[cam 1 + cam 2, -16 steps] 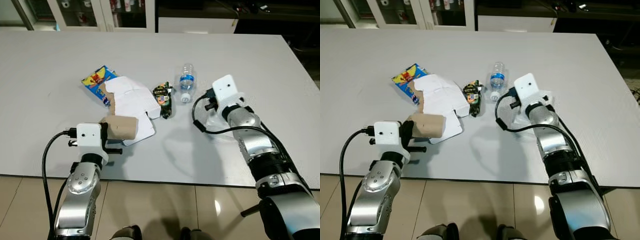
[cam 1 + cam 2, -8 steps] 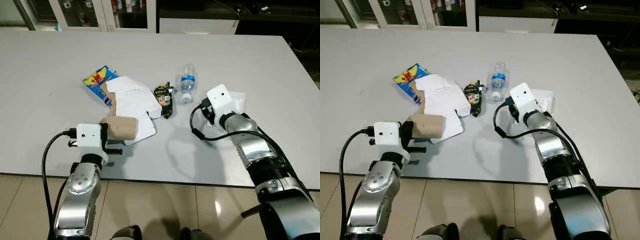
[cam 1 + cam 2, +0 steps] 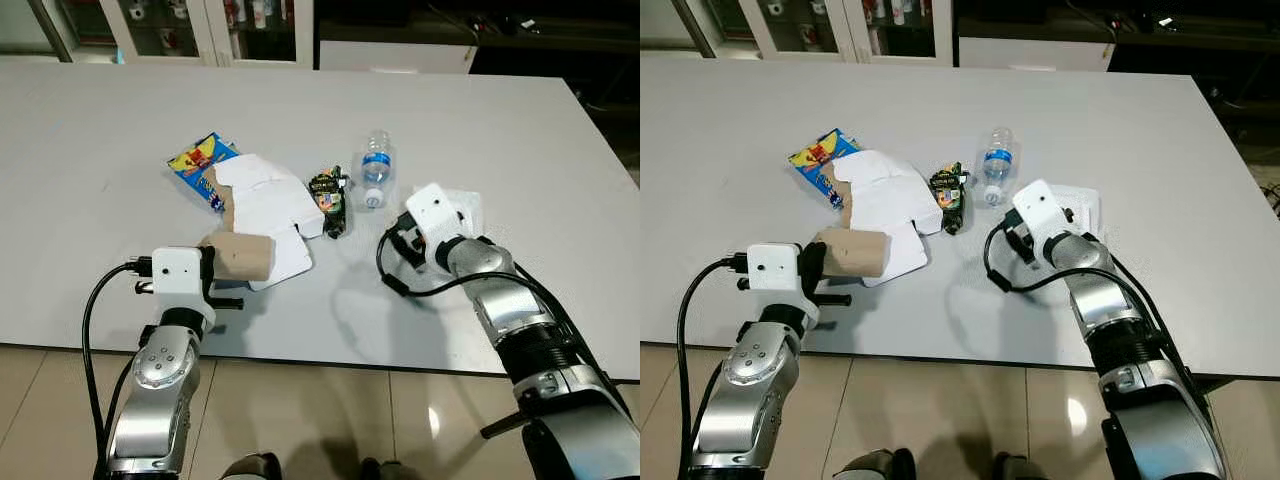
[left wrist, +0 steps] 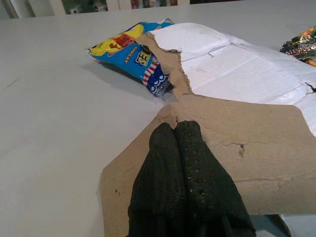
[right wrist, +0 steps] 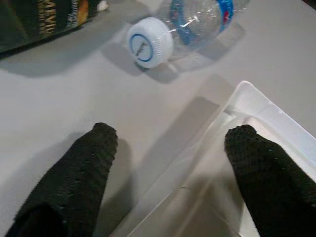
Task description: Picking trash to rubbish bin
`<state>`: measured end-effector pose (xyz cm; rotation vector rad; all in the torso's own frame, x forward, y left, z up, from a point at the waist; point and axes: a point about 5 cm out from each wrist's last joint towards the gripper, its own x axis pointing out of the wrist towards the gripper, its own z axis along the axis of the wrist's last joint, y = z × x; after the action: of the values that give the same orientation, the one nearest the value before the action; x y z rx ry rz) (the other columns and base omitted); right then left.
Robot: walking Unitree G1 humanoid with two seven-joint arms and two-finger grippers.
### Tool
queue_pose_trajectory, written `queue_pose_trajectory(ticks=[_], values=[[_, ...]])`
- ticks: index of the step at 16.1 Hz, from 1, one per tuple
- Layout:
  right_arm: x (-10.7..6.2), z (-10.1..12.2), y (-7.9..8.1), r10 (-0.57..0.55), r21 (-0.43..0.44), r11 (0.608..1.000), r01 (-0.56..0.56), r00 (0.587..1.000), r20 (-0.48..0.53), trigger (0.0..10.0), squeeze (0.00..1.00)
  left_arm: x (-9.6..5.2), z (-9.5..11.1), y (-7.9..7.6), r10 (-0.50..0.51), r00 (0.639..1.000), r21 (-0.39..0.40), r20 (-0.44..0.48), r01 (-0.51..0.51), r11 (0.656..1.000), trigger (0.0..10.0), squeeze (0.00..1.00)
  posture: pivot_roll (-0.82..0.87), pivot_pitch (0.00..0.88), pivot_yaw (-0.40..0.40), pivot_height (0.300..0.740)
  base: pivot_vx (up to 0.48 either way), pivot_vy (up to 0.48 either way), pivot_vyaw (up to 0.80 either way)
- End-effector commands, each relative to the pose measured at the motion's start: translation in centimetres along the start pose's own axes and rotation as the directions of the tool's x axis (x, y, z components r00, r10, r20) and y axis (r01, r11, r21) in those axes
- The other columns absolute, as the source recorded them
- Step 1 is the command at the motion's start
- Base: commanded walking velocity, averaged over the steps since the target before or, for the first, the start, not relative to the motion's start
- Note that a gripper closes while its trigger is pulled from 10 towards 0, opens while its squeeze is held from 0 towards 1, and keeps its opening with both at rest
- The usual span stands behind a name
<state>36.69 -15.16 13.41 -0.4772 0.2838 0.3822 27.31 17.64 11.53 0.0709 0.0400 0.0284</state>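
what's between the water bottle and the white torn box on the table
A dark snack wrapper lies between the water bottle and the white torn box, right beside the box's edge and apart from the bottle, as the left eye view shows.

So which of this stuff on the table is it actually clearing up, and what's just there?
Trash to bin:
torn cardboard, pinched in the left gripper
white tray, straddled by the open right gripper
plastic bottle
blue snack bag
dark wrapper

Just there:
table
cabinets

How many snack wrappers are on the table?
2: a blue wrapper partly under the torn box, and a dark wrapper beside the bottle. More may be hidden under the box.
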Motion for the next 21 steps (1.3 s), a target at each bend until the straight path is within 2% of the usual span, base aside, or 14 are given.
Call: queue_pose_trajectory(ticks=[1,6,7,8,9,10,15,17,21], values=[[-0.1,-2.4,1.4,0.078,0.014,0.997,-0.077,0.992,-0.097,10.0,1.00,-0.2,-0.6,0.2,0.003,1.000,0.000,-0.028,-0.003,1.000,0.0,0.00,-0.04,0.113,0.026,0.740,0.000,0.000,0.00],[-0.4,-3.7,3.0,0.196,0.024,0.981,-0.194,0.970,-0.141,10.0,1.00,-0.3,-0.6,0.2,0.002,0.999,-0.002,-0.035,-0.002,1.000,0.0,0.00,-0.04,0.121,0.024,0.740,0.000,0.000,0.00],[-0.5,-3.8,3.3,0.218,0.025,0.976,-0.217,0.965,-0.143,10.0,0.88,-0.4,-0.7,0.2,0.002,0.999,-0.003,-0.036,-0.002,1.000,0.0,0.00,-0.04,0.121,0.024,0.740,0.000,0.000,0.00],[-0.6,-3.9,3.5,0.244,0.026,0.970,-0.243,0.958,-0.147,10.0,0.67,-0.4,-0.7,0.1,0.002,0.999,-0.004,-0.037,-0.002,1.000,0.0,0.00,-0.04,0.122,0.023,0.740,0.000,0.000,0.00],[-0.7,-4.0,3.7,0.258,0.024,0.966,-0.258,0.954,-0.152,10.0,0.07,-0.4,-0.7,0.1,0.001,0.999,-0.004,-0.037,-0.001,1.000,0.0,0.00,-0.04,0.122,0.023,0.740,0.000,0.000,0.00],[-0.8,-4.3,4.1,0.281,0.025,0.959,-0.281,0.946,-0.163,10.0,0.00,-0.4,-0.7,0.1,0.000,0.999,-0.006,-0.039,-0.001,1.000,0.0,0.00,-0.04,0.125,0.020,0.740,0.000,0.000,0.00],[-1.4,-6.1,5.3,0.362,0.042,0.931,-0.361,0.907,-0.218,10.0,0.00,-0.6,-0.8,0.0,0.004,0.999,-0.011,-0.043,-0.004,1.000,0.0,0.00,-0.04,0.129,0.016,0.740,0.000,0.000,0.00],[-1.5,-6.3,5.5,0.372,0.045,0.927,-0.372,0.902,-0.218,0.0,0.00,-0.6,-0.9,0.1,0.004,0.999,-0.012,-0.044,-0.005,1.000,0.0,0.00,-0.04,0.129,0.016,0.740,0.000,0.000,0.00],[-1.6,-6.3,5.8,0.392,0.040,0.919,-0.393,0.895,-0.214,0.0,0.00,-0.6,-0.9,0.1,0.004,0.999,-0.013,-0.045,-0.005,1.000,0.0,0.00,-0.04,0.129,0.016,0.740,0.000,0.000,0.00]])
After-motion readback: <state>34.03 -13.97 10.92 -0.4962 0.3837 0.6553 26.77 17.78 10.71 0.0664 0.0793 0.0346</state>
